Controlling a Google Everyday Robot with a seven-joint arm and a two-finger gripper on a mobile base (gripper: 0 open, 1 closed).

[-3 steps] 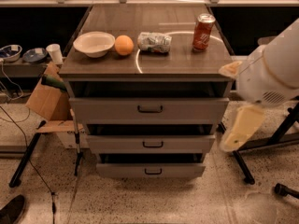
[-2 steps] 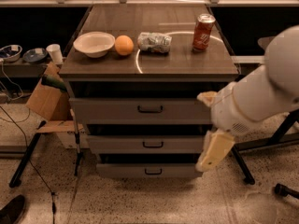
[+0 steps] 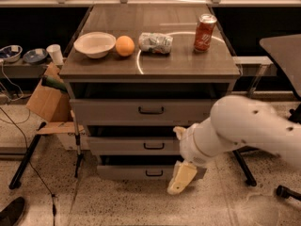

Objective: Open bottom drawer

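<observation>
Bottom drawer [image 3: 124, 172] is sitting lowest in the grey cabinet [image 3: 221, 112] as the gripper [image 3: 181, 178] is hanging before its right end, beside the dark handle [image 3: 154, 173]; it is open and not gripping anything.

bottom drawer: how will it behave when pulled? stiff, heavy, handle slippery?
Likely slides straight out, not tips: the bottom drawer is a rigid flat-fronted box in the cabinet. Its small dark handle looks thin, so a grip may slip. Weight unclear; contents are hidden. The gripper hangs just right of that handle, before the drawer front.
</observation>
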